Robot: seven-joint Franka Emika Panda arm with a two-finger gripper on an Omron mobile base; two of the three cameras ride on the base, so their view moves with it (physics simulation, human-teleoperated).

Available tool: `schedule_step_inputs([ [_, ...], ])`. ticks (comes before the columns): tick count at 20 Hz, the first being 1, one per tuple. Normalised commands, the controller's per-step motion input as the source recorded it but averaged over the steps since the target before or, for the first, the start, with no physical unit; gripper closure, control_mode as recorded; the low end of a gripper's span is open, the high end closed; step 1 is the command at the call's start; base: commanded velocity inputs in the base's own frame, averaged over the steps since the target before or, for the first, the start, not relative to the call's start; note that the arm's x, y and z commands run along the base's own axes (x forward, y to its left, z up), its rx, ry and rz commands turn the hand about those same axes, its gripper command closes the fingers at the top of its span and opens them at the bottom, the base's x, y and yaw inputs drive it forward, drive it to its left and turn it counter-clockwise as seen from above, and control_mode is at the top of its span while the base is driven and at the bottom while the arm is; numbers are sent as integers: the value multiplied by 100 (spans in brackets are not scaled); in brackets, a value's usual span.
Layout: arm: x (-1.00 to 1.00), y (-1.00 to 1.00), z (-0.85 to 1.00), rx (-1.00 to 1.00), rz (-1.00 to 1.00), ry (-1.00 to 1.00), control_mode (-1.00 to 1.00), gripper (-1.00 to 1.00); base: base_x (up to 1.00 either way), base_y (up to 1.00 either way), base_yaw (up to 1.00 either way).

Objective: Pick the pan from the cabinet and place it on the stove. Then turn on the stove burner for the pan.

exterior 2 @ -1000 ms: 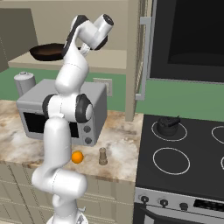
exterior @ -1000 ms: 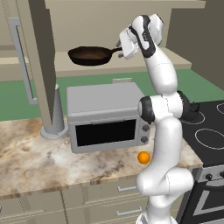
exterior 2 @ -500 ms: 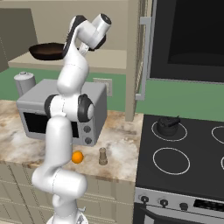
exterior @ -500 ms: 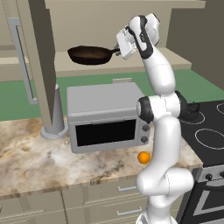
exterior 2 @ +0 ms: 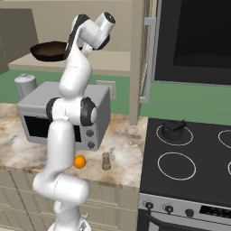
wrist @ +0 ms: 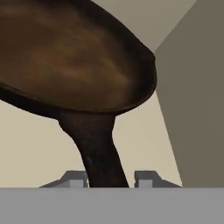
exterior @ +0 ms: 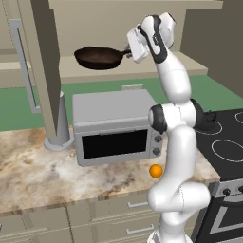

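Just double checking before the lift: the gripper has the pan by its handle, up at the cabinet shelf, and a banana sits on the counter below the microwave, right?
Not a banana: the left base view shows an orange there. The rest holds: gripper, pan, microwave.

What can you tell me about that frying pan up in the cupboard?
The pan is shallow, round and dark brown-black, with a dull, slightly mottled inside and one long straight dark handle. It holds nothing. It sits roughly level at the cabinet shelf, above the microwave, handle pointing toward the robot. The gripper has its two fingers either side of the handle's end, closed on it.
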Motion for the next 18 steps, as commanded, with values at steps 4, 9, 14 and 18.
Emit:
schedule_step_inputs([
  [4,-12,5,0,0,0,-29,-100,100,0,0,0],
  [9,-19,11,-18,0,0,-36,-100,100,0,0,0],
  [14,-28,16,-41,2,0,-37,-100,100,0,0,0],
  [18,-23,12,-26,3,0,-34,-100,100,0,0,0],
])
